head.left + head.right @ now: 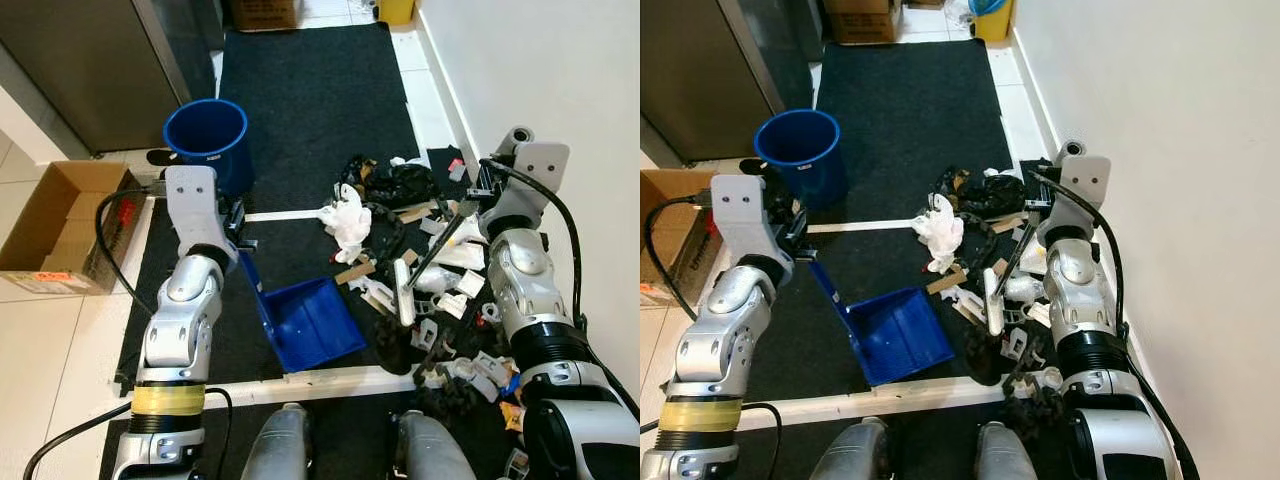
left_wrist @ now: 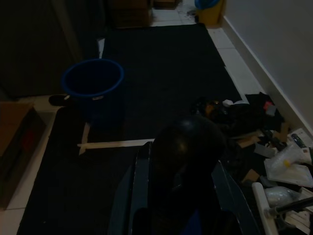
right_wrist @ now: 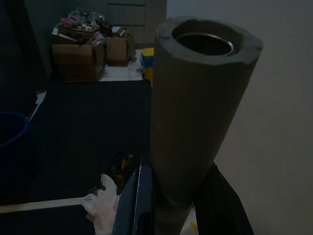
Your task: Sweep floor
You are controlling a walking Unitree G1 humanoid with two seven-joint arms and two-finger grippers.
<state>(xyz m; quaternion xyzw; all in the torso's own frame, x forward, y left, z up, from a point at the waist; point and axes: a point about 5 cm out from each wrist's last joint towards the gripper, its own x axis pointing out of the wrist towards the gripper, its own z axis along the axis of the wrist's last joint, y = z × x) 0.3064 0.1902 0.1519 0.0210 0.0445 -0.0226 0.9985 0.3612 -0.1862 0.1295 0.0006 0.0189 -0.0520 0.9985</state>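
on the dark mat, the left gripper (image 1: 240,235), its fingers half hidden, clamps the blue plastic dustpan (image 1: 312,322) handle. the right gripper (image 3: 181,205) grips the broom (image 1: 405,298)'s grey tube beside crumpled litter (image 1: 420,250); a round bucket (image 1: 208,135) stands beyond.

A blue dustpan (image 1: 315,322) sits tilted on black carpet beside scattered litter (image 1: 420,270).

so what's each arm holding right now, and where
Left gripper: blue plastic dustpan, by its upright handle. Right gripper: grey-handled broom, by its top end.
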